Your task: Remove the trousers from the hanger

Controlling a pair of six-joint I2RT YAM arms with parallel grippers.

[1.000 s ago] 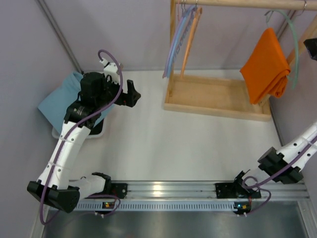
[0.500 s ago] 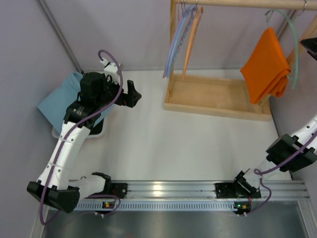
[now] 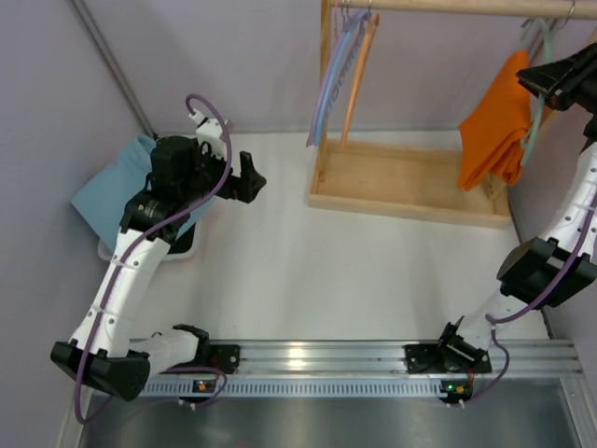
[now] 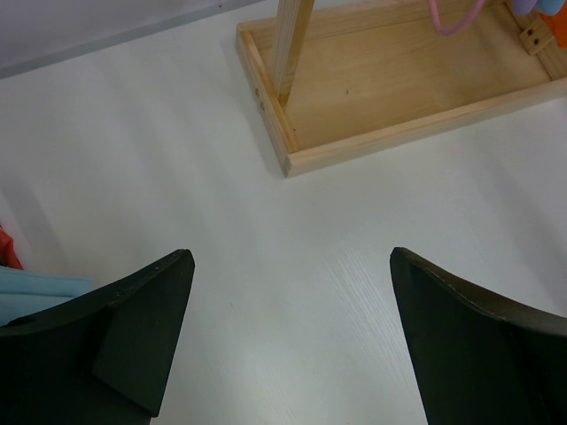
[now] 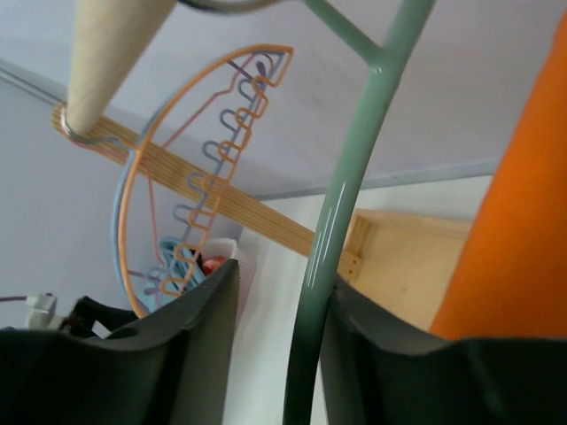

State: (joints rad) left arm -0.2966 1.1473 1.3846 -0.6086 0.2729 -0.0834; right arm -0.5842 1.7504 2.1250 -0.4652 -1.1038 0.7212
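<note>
The orange trousers (image 3: 490, 131) hang folded over the mint-green hanger (image 3: 534, 126) at the right end of the wooden rail (image 3: 448, 7). My right gripper (image 3: 543, 86) is raised to the hanger, just right of the trousers. In the right wrist view the hanger's green rod (image 5: 341, 212) runs between the fingers of the right gripper (image 5: 283, 279). It lies against the right finger, with a gap to the left finger. The trousers (image 5: 523, 239) fill the right edge. My left gripper (image 3: 252, 177) hovers wide open over bare table, nothing between its fingers (image 4: 151, 310).
The wooden rack base (image 3: 401, 182) sits at the back right. Blue, lavender and orange hangers (image 3: 340, 75) hang at the rail's left end. A light blue folded cloth (image 3: 107, 191) lies at the left. The side wall stands close to the right arm.
The right arm sank and reached left to the hanger, its jaws narrowing around the rod. Hanger and trousers turned slightly. The left arm stayed still.
</note>
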